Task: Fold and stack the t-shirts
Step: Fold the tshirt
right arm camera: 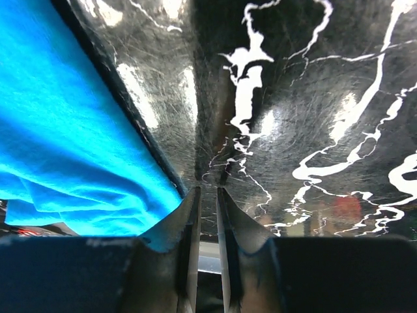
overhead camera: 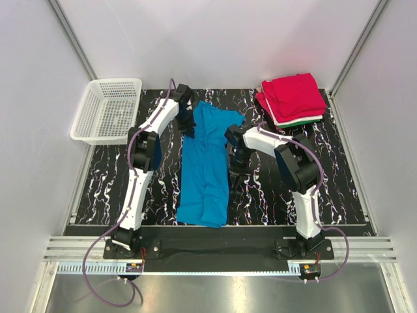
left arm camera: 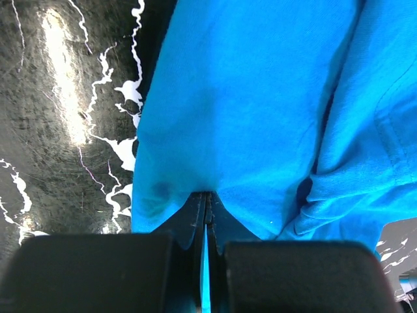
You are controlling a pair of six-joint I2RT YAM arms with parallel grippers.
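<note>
Left wrist view first: the two dark fingers (left arm camera: 186,225) of the left gripper (left arm camera: 206,195) are pressed together at the bottom centre of the frame, with a thin sliver of the blue shirt (left arm camera: 247,98) beneath showing between them. From there the cloth spreads up and to the right, filling most of the frame, with a folded seam running down its right side. The marbled black table (left arm camera: 65,130) shows on the left. In the right wrist view the grey fingers (right arm camera: 186,225) of the right gripper (right arm camera: 207,189) stand a narrow slit apart with nothing between them, tips low over bare table (right arm camera: 313,98). The shirt's edge (right arm camera: 58,130) lies just beside the left finger, in the left of the frame; I cannot tell whether it touches. From the top camera, the left gripper (overhead camera: 187,120) sits at the shirt's upper left corner and the right gripper (overhead camera: 234,173) just off its right edge. The shirt (overhead camera: 205,173) lies lengthwise down the centre, rumpled. A folded stack with a red shirt (overhead camera: 293,96) on top sits at upper right, and a white basket (overhead camera: 107,109) at upper left.
</note>
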